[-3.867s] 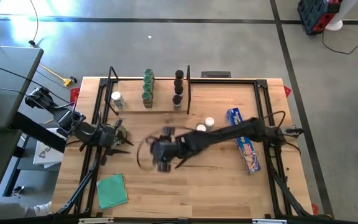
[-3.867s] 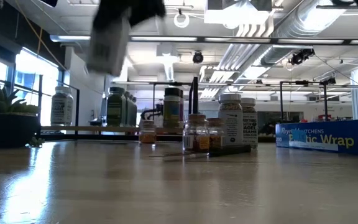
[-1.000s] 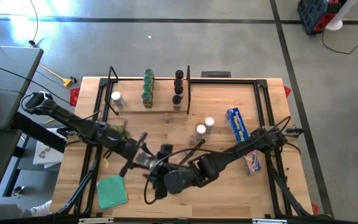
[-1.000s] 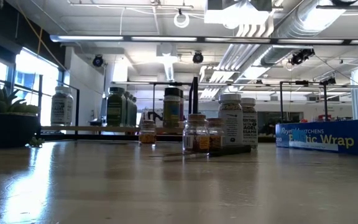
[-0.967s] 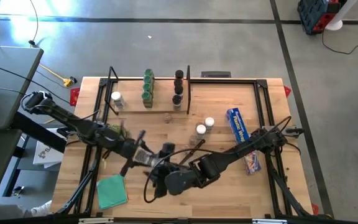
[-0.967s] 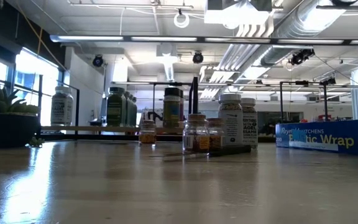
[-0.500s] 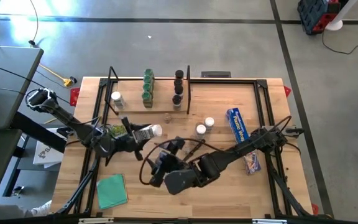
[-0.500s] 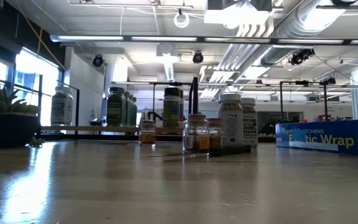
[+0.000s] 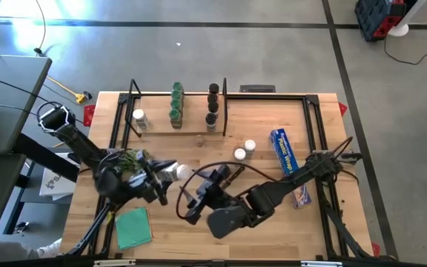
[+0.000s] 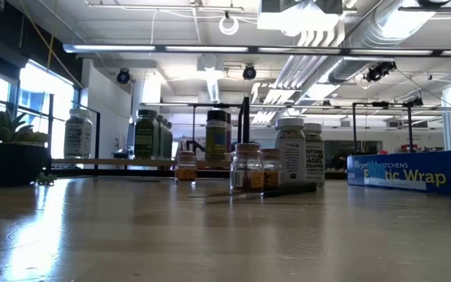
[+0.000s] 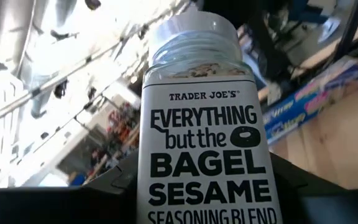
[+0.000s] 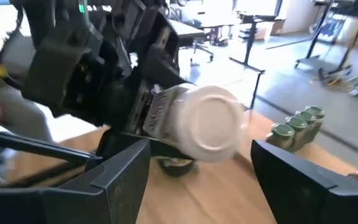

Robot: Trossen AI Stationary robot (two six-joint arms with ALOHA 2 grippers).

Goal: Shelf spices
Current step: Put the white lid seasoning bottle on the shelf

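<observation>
White-capped seasoning jar (image 9: 175, 172), labelled as a bagel sesame blend, is lying on its side above the bench (image 9: 273, 230), clamped by its body in the left pincer (image 9: 158, 178). Its cap is pointing across at the right pincer (image 9: 199, 194), which is standing just beside it with fingers (image 12: 114, 180) spread wide on either side of the cap and holding nothing.

Left arm is reaching in from the bench's left edge, elbow bent, wrist turned so the jar is lying level. Right arm is stretching high across from the right side, forearm angled toward the left pincer, wrist facing the jar's cap.

Beyond both pincers, the shelf (image 9: 158, 127) is carrying a white-capped jar (image 9: 138, 116), a row of green-capped jars (image 9: 176, 102) and a row of black-capped jars (image 9: 212, 104). Between shelf and right pincer, more spice jars (image 9: 244, 149) are standing on the bench, with a blue wrap box (image 9: 289, 165) past them. Near the left pincer, a green cloth (image 9: 133, 226) is lying flat.
</observation>
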